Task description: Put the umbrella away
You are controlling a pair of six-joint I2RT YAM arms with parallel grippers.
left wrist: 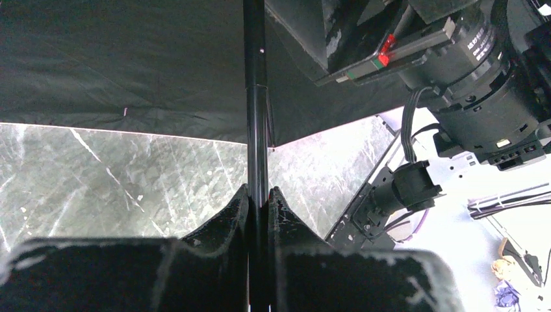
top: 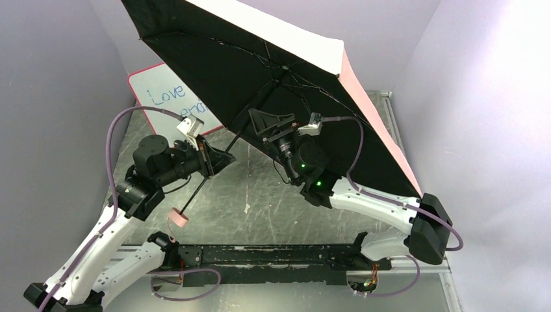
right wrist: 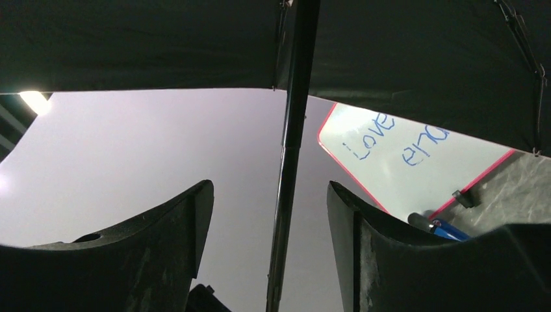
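Progress: early by the look of it; the umbrella (top: 260,71) is fully open and nothing is folded yet
Handle (top: 177,219): nearest part, pink, hanging just above the table (top: 273,201) near the left arm's base
Left gripper (left wrist: 258,195): jaws clamped together on the black shaft (left wrist: 255,130), low down, a little above the handle; this 1 grip carries the tilted umbrella
Right gripper (right wrist: 269,195): jaws apart, straddling the shaft higher up, under the canopy; in the wrist view there is a gap on both sides, so it grips nothing
Canopy (top: 214,58): spread wide over the far half of the table, black side facing the arms, pink outer side showing along the right edge, ribs taut
Left to do: likely close the right jaws near the runner, slide it down so the canopy collapses, shorten the shaft, then wrap and set the umbrella down
Whiteboard (top: 159,91): pink-framed, with blue writing, leaning at the far left behind the canopy's edge
Marker (right wrist: 442,227): blue, lying just beside the whiteboard's lower corner
In the way: the canopy reaches close to the back and right walls, and the whiteboard sits near its left rim, so swinging room looks tight
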